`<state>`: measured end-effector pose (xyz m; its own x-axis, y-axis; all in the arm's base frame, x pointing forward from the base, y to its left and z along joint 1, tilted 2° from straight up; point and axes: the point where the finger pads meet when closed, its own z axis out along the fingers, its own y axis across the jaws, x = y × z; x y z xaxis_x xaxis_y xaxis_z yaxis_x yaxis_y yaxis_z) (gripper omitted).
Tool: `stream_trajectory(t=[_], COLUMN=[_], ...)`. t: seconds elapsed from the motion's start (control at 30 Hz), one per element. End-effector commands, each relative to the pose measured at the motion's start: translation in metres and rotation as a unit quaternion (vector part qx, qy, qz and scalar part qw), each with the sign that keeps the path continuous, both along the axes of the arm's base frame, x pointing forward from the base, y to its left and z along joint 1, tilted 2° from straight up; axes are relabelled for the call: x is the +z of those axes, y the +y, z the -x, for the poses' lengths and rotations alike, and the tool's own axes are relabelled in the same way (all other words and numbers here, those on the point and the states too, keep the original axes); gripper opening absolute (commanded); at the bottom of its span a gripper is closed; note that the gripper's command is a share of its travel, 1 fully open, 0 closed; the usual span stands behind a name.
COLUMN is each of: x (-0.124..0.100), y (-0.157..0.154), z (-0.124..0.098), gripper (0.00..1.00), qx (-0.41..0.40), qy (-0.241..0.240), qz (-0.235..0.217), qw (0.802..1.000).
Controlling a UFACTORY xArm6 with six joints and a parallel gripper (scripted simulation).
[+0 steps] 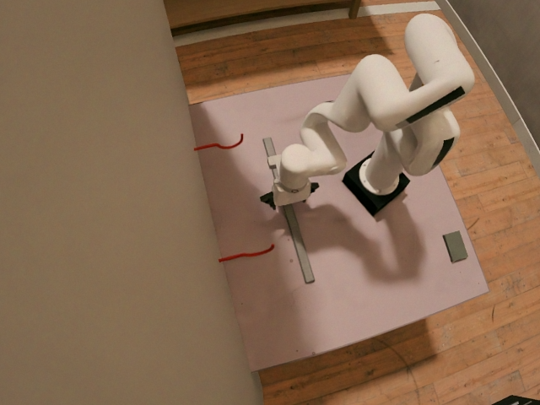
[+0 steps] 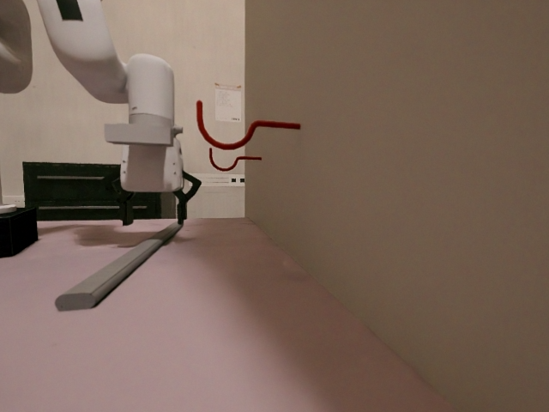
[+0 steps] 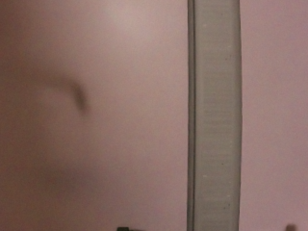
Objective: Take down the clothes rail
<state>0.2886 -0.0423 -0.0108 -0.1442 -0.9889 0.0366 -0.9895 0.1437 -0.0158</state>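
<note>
You see the wall (image 1: 87, 196) on the left and the pink counter (image 1: 370, 296) beside it. The clothes rail (image 1: 299, 251) lies flat there, roughly parallel to the wall, right of both red hooks (image 1: 246, 253). Your end effector (image 1: 289, 192) hovers over the rail, released, grasping nothing.

Arm bent downward, claw (image 2: 153, 218) wide open
</note>
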Motion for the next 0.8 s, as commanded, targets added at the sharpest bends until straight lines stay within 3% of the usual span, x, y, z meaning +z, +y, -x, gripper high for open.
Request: stream_trajectory(t=[0.0, 0.77], x=[0.008, 0.040], y=[0.000, 0.001], z=[-0.001, -0.001], gripper=[1.00, 1.00], qx=[0.000, 0.000], qy=[-0.001, -0.001], qz=[0.000, 0.000], qw=[1.000, 1.000])
